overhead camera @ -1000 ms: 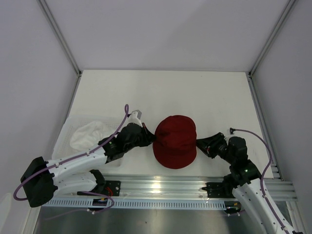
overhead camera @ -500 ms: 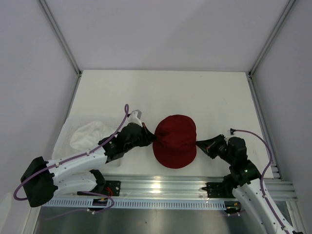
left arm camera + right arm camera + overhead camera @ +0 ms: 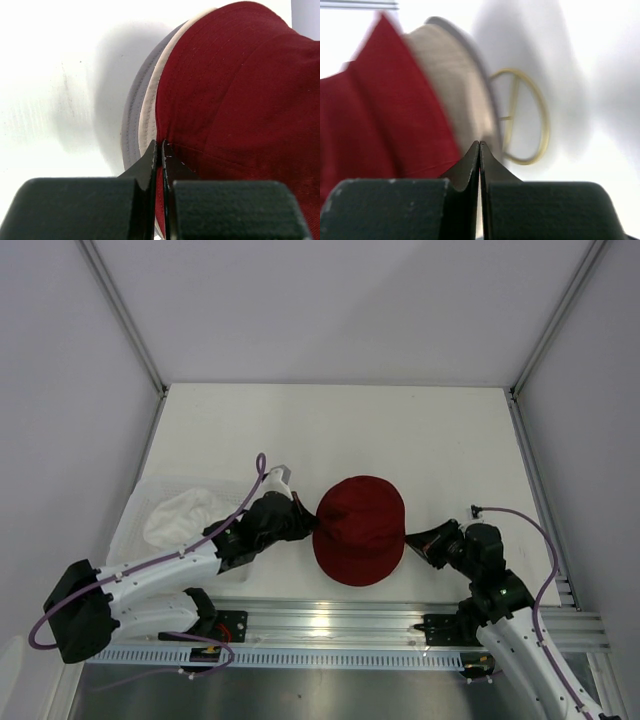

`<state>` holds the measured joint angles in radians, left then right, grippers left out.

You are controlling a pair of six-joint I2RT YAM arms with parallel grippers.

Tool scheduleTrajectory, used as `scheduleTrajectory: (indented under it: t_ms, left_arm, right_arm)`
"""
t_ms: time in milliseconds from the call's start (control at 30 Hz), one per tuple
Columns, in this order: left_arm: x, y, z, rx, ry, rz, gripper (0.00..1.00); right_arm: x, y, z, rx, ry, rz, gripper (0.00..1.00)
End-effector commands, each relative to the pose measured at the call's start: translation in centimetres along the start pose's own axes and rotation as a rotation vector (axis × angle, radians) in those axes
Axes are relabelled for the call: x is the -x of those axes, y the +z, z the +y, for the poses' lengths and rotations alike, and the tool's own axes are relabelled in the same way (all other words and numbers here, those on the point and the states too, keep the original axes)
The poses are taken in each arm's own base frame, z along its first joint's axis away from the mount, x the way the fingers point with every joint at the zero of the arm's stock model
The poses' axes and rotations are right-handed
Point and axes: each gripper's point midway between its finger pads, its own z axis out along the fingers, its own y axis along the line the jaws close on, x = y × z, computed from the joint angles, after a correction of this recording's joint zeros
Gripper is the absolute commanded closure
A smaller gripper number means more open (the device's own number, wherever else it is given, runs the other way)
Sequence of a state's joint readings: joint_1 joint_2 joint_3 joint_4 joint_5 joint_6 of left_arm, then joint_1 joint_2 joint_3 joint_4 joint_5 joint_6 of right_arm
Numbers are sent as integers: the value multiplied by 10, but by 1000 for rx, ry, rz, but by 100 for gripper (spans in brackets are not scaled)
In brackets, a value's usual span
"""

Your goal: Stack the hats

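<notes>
Though crumpled, white hat [image 3: 180, 515] in tray [image 3: 128, 536]

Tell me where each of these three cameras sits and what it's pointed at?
Top external: fixed above and behind the arms, looking down at the table; both arms show, the left gripper and right gripper flanking the dark red hat.
Left wrist: on the left arm, looking along its shut fingers pinching that hat's brim, beige hat underneath.
Right wrist: on the right arm, blurred, its shut fingers at the opposite brim.
Shared: both wrist views show the dark red hat over the beige hat.
</notes>
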<state>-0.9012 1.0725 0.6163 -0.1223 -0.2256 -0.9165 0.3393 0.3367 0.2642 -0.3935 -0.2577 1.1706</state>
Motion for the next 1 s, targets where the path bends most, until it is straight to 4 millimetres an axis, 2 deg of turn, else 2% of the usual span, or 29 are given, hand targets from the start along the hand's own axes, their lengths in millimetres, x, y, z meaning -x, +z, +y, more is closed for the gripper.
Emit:
scheduleTrajectory:
  t_ms: [0, 267, 467, 500, 533, 567, 600, 633, 667, 700, 733, 767, 867, 933, 967]
  left_arm:
    - [-12, 4, 22, 93, 31, 36, 99]
    - [-30, 2, 36, 129, 46, 65, 99]
    - [-8, -16, 28, 100, 68, -8, 96]
    - [-1, -20, 24, 95, 70, -25, 88]
    - [5, -24, 22, 97, 73, -39, 84]
    - [11, -32, 27, 124, 81, -59, 74]
    - [19, -38, 23, 120, 82, -80, 69]
    - [27, -44, 19, 115, 84, -101, 63]
    - [36, -54, 17, 103, 89, -130, 55]
    - [43, -61, 24, 138, 95, -159, 35]
    - [56, -71, 20, 134, 89, -195, 22]
    - [67, -84, 20, 131, 88, -238, 2]
    - [99, -115, 45, 260, 69, -361, 1]
    - [120, -142, 79, 408, 3, -452, 0]
    - [119, -150, 97, 478, -5, -452, 1]
  right_arm:
    - [-7, 2, -49, -164, -40, 8, 100]
    - [-5, -1, -58, -210, -79, -2, 100]
    - [20, -17, -32, -209, -191, -93, 100]
    - [27, -20, -28, -221, -210, -125, 99]
    - [35, -25, -14, -210, -249, -148, 94]
    - [40, -30, -13, -235, -268, -164, 90]
    - [48, -34, -10, -250, -303, -194, 84]
    - [54, -40, 3, -245, -324, -210, 68]
    - [58, -43, 8, -253, -343, -224, 61]
    - [66, -46, 11, -268, -359, -252, 53]
    - [72, -53, 23, -259, -390, -271, 41]
    - [77, -54, 26, -276, -403, -287, 36]
    - [86, -59, 42, -256, -434, -322, 26]
    - [88, -58, 50, -233, -440, -331, 23]
    - [87, -57, 49, -230, -438, -326, 23]
